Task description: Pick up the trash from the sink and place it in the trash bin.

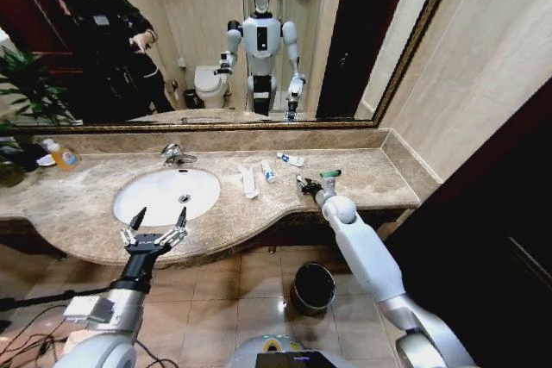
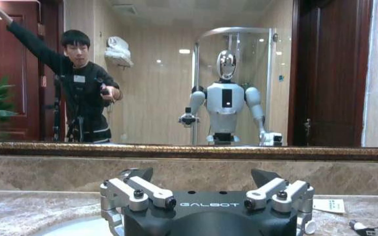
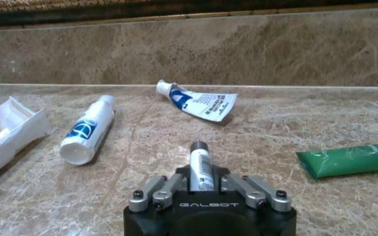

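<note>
The trash lies on the marble counter to the right of the sink [image 1: 147, 204], not in the basin. It is a white packet [image 1: 248, 182], a white tube with blue marks [image 1: 268, 171], a flattened tube [image 1: 291, 159] and a green tube [image 1: 330, 174]. My right gripper [image 1: 307, 185] rests low on the counter among them. In the right wrist view that right gripper [image 3: 200, 180] is shut on a small white tube with a dark cap [image 3: 200, 160]. My left gripper [image 1: 160, 217] hovers open over the sink's front rim, holding nothing. The trash bin [image 1: 313, 287] stands on the floor below the counter.
A chrome tap [image 1: 177, 155] stands behind the basin, and an orange-liquid bottle [image 1: 63, 158] and a plant [image 1: 26, 92] sit at the far left. A mirror runs along the back wall. The right wall closes off the counter's end. A tiled floor surrounds the bin.
</note>
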